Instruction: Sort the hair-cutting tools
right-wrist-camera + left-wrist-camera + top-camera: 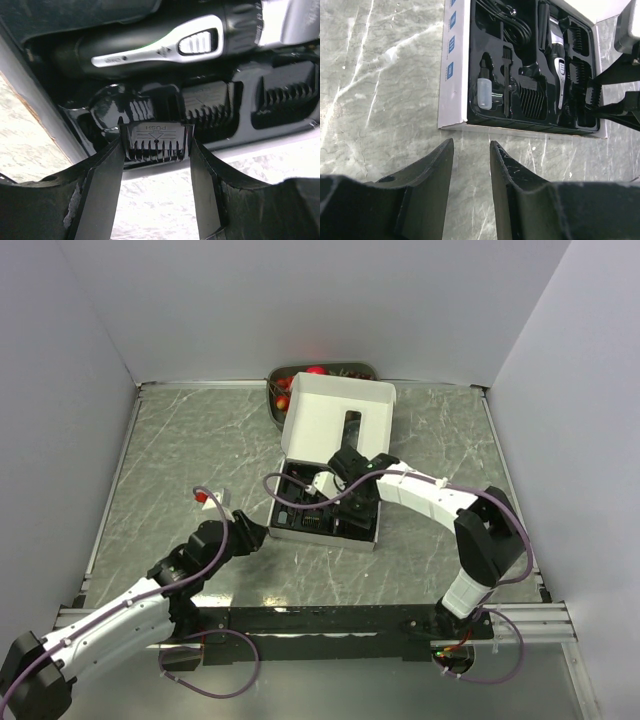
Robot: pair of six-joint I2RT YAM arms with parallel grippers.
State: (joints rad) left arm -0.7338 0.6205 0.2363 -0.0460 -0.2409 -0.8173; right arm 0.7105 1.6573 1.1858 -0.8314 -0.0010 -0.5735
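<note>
One guard in hand, and most of the kit looks parked already. The right gripper (156, 142) is clamped on a small black plastic comb guard (156, 131), pinched by its two sides. The guard has PUSH moulded across its back and a row of short teeth below that. It's over the near-right part of the white printed cardboard box (451, 60), right by the pockets, not seated yet.

The left gripper (470, 145) has its fingers part-way apart with nothing between them, hovering over the grey marbled bench (380, 75) just beside the box's near-left corner.

Inside the box, the black moulded plastic insert (530, 124) is pretty full. The slim black-and-silver hair clipper (165, 47) lies in its long slot, glossy with a ribbed silver switch. Other chunky comb guards (532, 102) sit in pockets next to it.

My guess is this is near the end, with just the held guard left to drop in. Something dark (352, 428) also lies on the box's open lid; can't tell what.
</note>
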